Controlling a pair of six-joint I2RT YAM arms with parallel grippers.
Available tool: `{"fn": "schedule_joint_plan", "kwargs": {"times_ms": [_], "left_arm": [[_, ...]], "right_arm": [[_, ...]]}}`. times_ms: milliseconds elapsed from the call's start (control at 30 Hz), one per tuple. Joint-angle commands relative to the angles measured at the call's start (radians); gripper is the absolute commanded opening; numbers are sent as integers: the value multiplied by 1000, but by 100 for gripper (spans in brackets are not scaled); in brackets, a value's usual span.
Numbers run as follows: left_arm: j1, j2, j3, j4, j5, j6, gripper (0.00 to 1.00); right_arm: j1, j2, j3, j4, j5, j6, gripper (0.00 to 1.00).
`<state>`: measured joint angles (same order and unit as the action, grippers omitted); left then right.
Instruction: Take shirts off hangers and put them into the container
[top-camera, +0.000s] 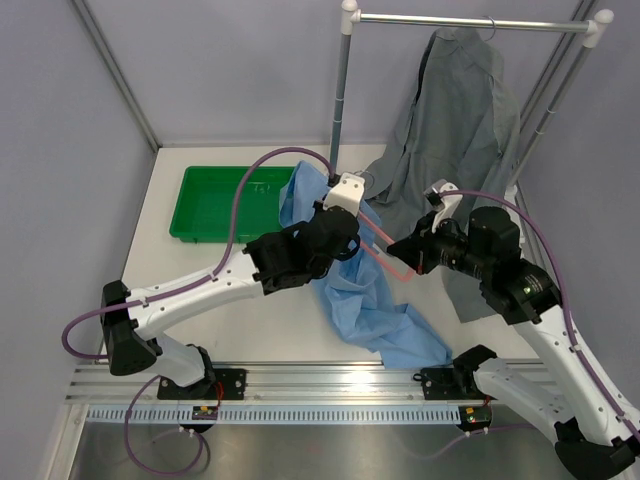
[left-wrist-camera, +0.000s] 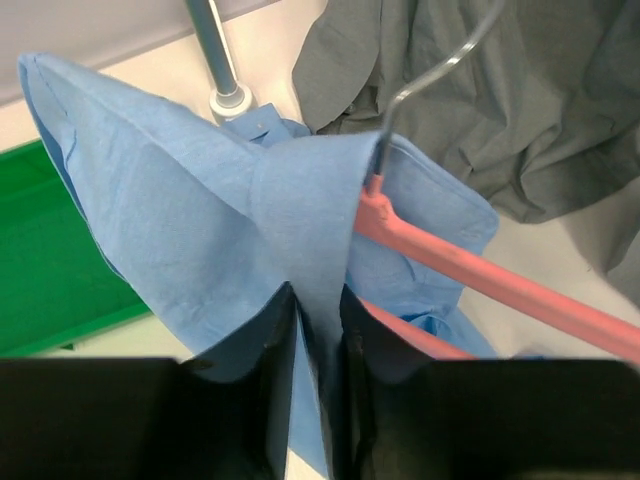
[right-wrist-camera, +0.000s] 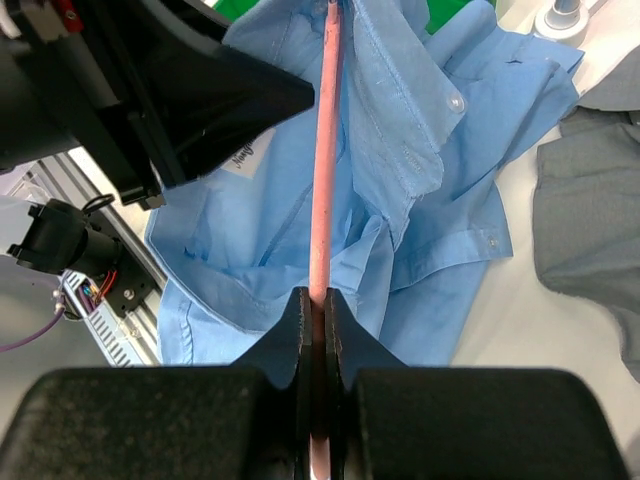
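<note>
Left pincer (left-wrist-camera: 318, 300) clenched on a fold of the light blue shirt (left-wrist-camera: 180, 200) at the collar, with the cloth nipped between both fingers. Right pincer (right-wrist-camera: 318, 300) clamped on one bar of the pink hanger (right-wrist-camera: 327, 150), which runs from the jaws toward twelve o'clock in the right wrist view. The hanger's metal hook (left-wrist-camera: 430, 75) rises free just past the collar, hooked over nothing.

The opposed grips suggest a division of labour: the right arm anchors the hanger so that the left arm can draw the collar off its shoulder. The hanger is not yet free, since the collar is wrapped over it at the neck.

In the top view the blue shirt is held up off the table (top-camera: 270, 330) between the two arms, only its lower part resting on it, its tail trailing toward five o'clock. The green tray (top-camera: 215, 205) sits at ten o'clock from the left pincer and holds no garment. The shirt's upper edge lies just beside the tray's right rim; whether they touch cannot be told.

The grey shirt (top-camera: 460, 120) hangs from the rack rail (top-camera: 470, 20) at one o'clock, untouched. Its hanger is hidden but for a hook, and its lower cloth drapes down to the table behind the right arm.

Judged progress is early: neither shirt is in the tray, and the first is mid-removal
</note>
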<state>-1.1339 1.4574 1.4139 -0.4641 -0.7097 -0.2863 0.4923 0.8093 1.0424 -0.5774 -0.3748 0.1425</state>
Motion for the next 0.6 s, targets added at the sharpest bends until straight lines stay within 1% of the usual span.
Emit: {"fn": "schedule_joint_plan", "kwargs": {"times_ms": [0, 67, 567], "left_arm": [[10, -22, 46, 25, -53, 4, 14], [14, -29, 49, 25, -62, 15, 0], [100, -46, 86, 73, -99, 79, 0]], "right_arm": [[9, -38, 5, 30, 13, -3, 0], [11, -51, 4, 14, 11, -3, 0], [9, -156, 31, -163, -26, -6, 0]]}}
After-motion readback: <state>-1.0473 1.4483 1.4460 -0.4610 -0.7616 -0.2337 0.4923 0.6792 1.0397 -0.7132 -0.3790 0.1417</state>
